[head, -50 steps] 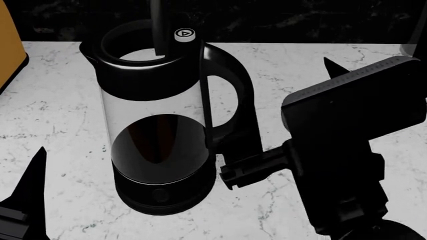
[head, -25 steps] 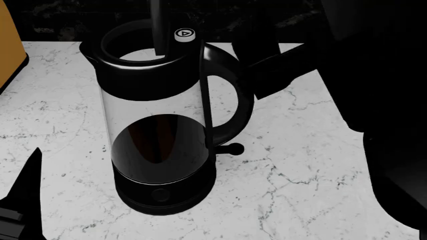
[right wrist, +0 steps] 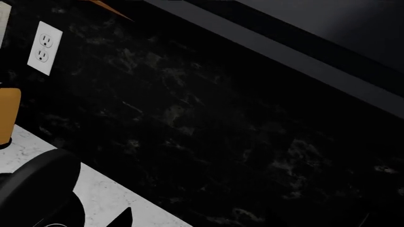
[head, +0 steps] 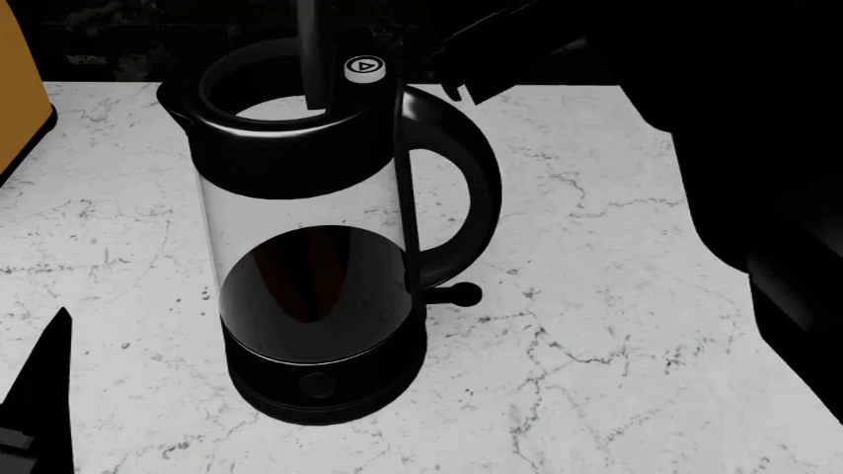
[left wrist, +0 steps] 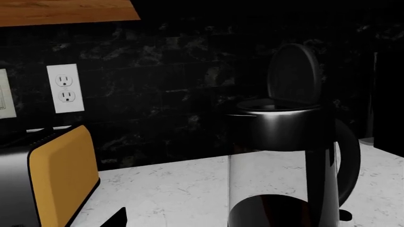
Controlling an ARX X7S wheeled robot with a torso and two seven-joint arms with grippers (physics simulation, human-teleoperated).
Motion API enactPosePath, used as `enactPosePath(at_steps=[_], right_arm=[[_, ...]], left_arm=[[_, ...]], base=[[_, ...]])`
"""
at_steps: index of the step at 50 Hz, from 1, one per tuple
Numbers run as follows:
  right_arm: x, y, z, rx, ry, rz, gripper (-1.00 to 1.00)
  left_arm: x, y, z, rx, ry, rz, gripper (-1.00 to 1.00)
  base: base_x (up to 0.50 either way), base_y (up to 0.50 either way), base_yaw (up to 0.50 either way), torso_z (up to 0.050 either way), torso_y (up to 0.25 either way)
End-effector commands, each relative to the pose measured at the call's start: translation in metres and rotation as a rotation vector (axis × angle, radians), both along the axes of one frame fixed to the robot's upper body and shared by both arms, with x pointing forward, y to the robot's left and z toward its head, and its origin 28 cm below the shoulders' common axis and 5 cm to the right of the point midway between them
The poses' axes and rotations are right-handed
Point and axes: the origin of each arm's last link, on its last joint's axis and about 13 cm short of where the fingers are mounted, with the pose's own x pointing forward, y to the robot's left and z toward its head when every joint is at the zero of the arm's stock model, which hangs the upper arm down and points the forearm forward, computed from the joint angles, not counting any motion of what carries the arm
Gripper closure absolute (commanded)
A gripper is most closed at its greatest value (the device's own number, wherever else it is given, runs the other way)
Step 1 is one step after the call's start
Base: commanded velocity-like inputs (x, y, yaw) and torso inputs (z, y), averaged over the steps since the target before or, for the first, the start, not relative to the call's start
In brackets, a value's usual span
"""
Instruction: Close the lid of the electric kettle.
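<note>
On white counter [head: 619,326], electric kettle [head: 316,247] upright, lid [left wrist: 294,73] standing vertical, end effector states unclear.

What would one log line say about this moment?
lid: upright, open | electric kettle: on marble counter | right arm: raised behind handle | contact: none visible

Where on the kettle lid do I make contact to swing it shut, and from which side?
Take the lid at its free top edge, coming from the right, the handle side. It stands nearly upright over the electric kettle, hinged low by the white button, so a leftward, downward push there should probably fold it onto the rim. A push suits better than a pinch.
</note>
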Motion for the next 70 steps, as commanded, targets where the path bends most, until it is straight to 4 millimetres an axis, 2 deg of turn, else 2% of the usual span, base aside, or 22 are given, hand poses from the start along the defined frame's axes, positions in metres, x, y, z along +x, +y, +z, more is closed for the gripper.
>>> enactPosePath(at_steps=[1,6,16,34,46,70], right_arm=[[0.018,0.001,-0.008,0.009,0.036,-0.013,-1.0],[0.02,0.003,-0.008,0.007,0.043,-0.008,-1.0],[0.02,0.01,0.004,-0.011,0.015,0.013,-1.0],[0.04,0.018,0.005,-0.032,0.031,0.035,-1.0],[0.052,0.026,-0.009,-0.024,0.074,0.051,-1.0],[0.064,0.038,-0.01,-0.037,0.097,0.074,-1.0]], left_arm=[[-0.005,0.001,-0.001,-0.009,-0.006,-0.001,-1.0],[-0.003,0.002,-0.002,-0.005,-0.005,0.009,-1.0],[-0.004,0.002,-0.004,-0.006,-0.001,0.012,-1.0],[-0.007,0.005,-0.005,-0.011,0.0,0.023,-1.0],[-0.009,0.006,-0.005,-0.011,0.0,0.031,-1.0],[-0.011,0.008,-0.008,-0.019,0.003,0.037,-1.0]], base=[[0.0,0.0,0.0,0.0,0.0],[0.0,0.0,0.0,0.0,0.0],[0.0,0.0,0.0,0.0,0.0],[0.0,0.0,0.0,0.0,0.0],[0.0,0.0,0.0,0.0,0.0],[0.0,0.0,0.0,0.0,0.0]])
